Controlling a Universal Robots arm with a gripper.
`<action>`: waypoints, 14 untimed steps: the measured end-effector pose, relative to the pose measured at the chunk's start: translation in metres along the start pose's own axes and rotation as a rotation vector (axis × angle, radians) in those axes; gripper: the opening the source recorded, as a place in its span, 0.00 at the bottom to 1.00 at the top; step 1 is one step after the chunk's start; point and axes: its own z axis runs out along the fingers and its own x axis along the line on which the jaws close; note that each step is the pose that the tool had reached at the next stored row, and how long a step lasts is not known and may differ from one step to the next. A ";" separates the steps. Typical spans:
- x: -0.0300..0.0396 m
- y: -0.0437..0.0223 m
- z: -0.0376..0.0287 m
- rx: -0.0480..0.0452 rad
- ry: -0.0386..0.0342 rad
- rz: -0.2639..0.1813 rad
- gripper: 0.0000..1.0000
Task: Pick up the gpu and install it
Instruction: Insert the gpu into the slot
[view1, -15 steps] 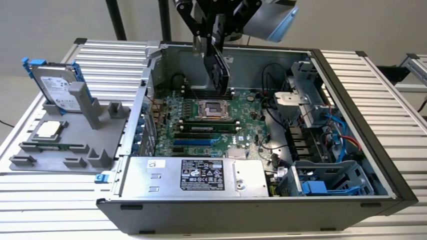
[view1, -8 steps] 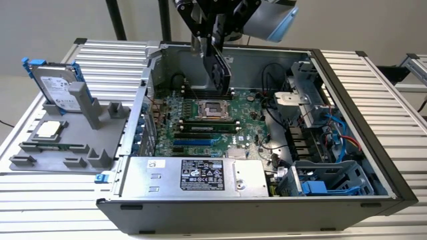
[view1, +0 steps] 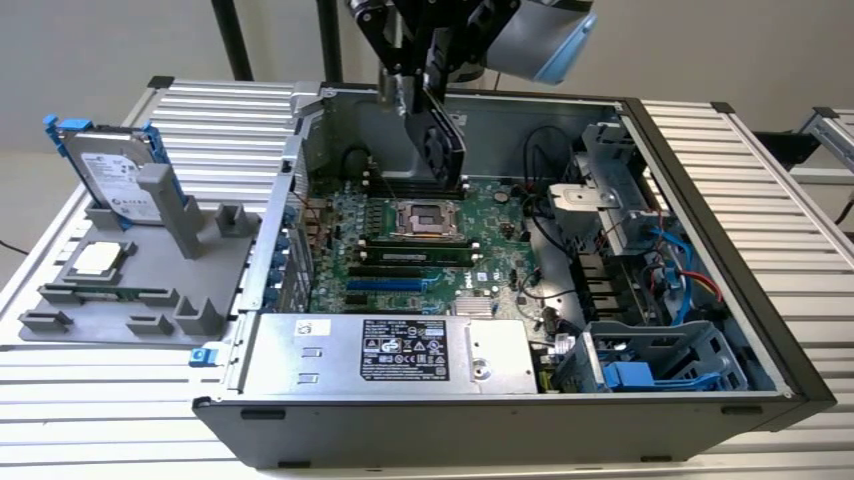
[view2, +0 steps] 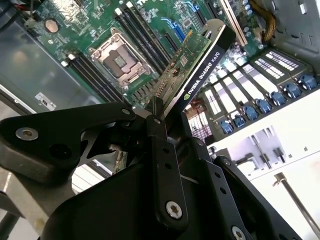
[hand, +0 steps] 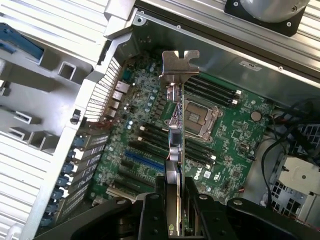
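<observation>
The gpu hangs on edge in the air above the open computer case, with my gripper shut on its upper end. Its black cooler shroud faces one way and its green board the other. The silver end bracket points away from my fingers. In both wrist views the card hovers over the green motherboard, close to the processor socket and apart from the board. My gripper clamps the card from both flat sides.
The case walls ring the motherboard, with a blue slot and the power supply toward the front. Cables and a drive cage fill the exterior view's right. A grey fixture at the left holds a hard drive.
</observation>
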 end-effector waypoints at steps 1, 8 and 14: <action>0.0000 0.0000 0.0000 0.0001 0.0004 -0.006 0.00; 0.0000 0.0000 0.0000 0.0004 0.0037 -0.050 0.00; 0.0000 0.0000 0.0000 0.0009 0.0077 -0.105 0.00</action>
